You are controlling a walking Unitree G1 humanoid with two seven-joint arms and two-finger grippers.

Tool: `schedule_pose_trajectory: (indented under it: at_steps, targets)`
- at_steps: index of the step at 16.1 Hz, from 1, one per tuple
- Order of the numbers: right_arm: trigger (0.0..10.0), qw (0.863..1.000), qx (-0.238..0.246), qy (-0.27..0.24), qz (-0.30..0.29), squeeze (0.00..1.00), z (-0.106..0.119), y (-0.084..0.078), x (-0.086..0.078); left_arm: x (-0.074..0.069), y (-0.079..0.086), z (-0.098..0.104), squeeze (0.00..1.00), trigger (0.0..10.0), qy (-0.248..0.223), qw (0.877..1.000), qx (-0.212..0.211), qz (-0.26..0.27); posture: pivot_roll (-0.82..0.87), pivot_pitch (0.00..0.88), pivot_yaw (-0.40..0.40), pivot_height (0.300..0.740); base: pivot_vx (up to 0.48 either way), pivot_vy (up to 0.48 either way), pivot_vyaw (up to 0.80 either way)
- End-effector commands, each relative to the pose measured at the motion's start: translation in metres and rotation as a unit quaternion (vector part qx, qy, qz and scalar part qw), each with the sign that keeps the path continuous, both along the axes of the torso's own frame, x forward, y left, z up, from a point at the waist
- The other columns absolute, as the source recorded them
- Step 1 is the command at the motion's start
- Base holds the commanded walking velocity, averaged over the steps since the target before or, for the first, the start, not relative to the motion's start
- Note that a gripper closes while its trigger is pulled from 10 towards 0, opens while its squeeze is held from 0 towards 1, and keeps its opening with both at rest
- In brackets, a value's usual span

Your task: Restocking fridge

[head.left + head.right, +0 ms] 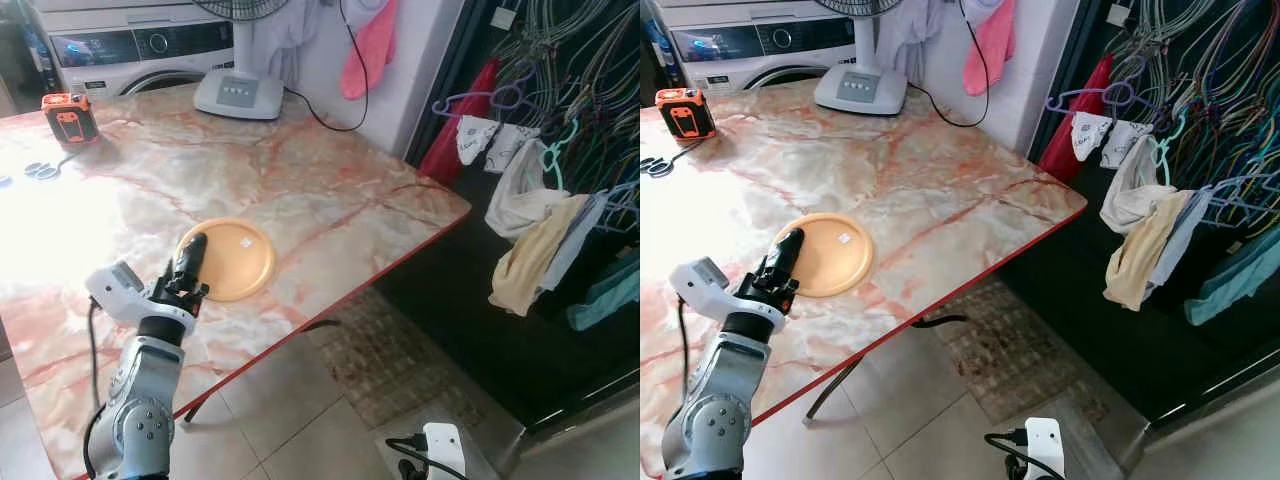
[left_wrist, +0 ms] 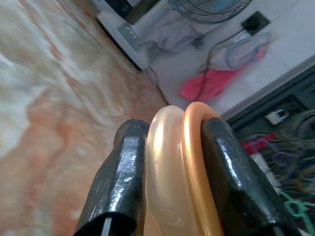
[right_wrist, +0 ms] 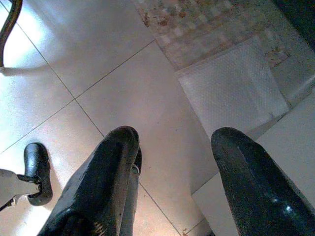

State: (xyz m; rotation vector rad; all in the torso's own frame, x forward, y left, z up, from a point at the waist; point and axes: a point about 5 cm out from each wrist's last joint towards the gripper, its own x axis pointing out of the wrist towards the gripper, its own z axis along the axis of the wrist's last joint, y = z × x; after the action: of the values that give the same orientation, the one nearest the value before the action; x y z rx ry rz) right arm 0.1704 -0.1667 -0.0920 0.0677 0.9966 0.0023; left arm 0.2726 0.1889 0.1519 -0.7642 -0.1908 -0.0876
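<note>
From the head views, an orange plate [image 1: 228, 258] is held above the pink marble table [image 1: 300, 180] near its front edge, and the left gripper [image 1: 190, 262] has its two black fingers pinched on the plate's near rim. In the left wrist view the fingers [image 2: 123, 182] squeeze the plate's rim tight between them, with a fan base [image 2: 125, 34] and a pink cloth [image 2: 209, 83] far behind. In the right wrist view the right gripper [image 3: 174, 142] hangs over the tiled floor [image 3: 123, 83] with its fingers spread apart, holding nothing.
</note>
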Motion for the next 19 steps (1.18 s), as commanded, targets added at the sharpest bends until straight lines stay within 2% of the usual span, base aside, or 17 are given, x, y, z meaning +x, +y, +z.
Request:
schedule_pose_trajectory:
  at_steps: [1,8,19]
  targets:
    - [10.0,1.000,-0.009,-0.001,-0.008,0.00,0.001,-0.007,0.000,-0.002,-0.009,0.008,0.00,10.0,-0.013,1.000,-0.006,-0.026,-0.04,0.030,-0.142,0.740,0.000,0.000,0.00]
    - [10.0,1.000,-0.009,0.000,-0.007,0.00,0.000,-0.007,-0.002,-0.006,-0.013,-0.002,0.00,10.0,0.018,1.000,0.005,-0.025,-0.04,0.000,-0.136,0.740,0.000,0.000,0.00]
    - [10.0,1.000,-0.005,0.002,-0.008,0.00,-0.002,-0.004,-0.005,-0.004,-0.013,-0.002,0.00,10.0,0.019,0.999,0.008,-0.035,-0.03,0.000,-0.116,0.740,0.000,0.000,0.00]
